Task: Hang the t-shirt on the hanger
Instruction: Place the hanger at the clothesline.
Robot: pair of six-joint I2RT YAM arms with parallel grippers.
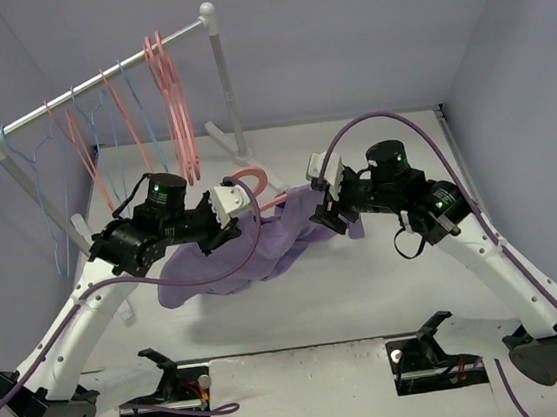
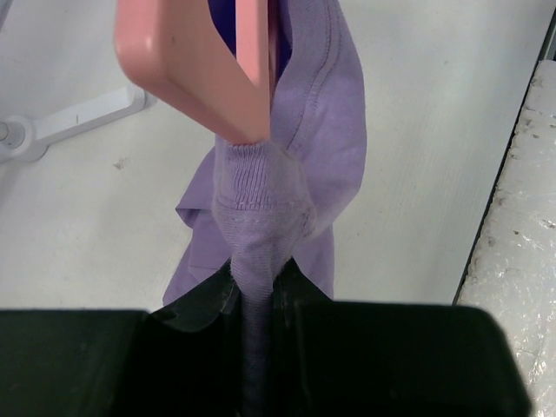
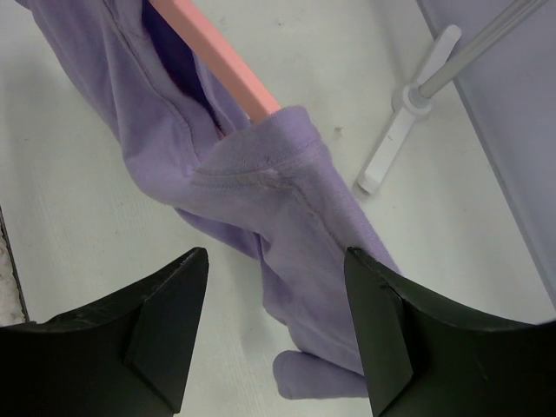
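Note:
A purple t-shirt (image 1: 252, 242) hangs bunched between my two grippers above the table. A salmon-pink hanger (image 1: 254, 183) sticks out of it, hook toward the rack. My left gripper (image 1: 234, 214) is shut on the shirt's ribbed collar (image 2: 256, 195), with the hanger's end (image 2: 208, 69) just beyond the jaws. My right gripper (image 1: 327, 208) is open, its fingers (image 3: 174, 304) wide apart, above the shirt's sleeve (image 3: 287, 234). The hanger's arm (image 3: 228, 65) runs into the neck opening there.
A white clothes rack (image 1: 103, 82) stands at the back left with several pink (image 1: 174, 100) and thin blue (image 1: 88, 129) hangers on its bar. Its white foot (image 3: 408, 130) lies near the shirt. Purple cables (image 1: 421, 132) loop over the arms.

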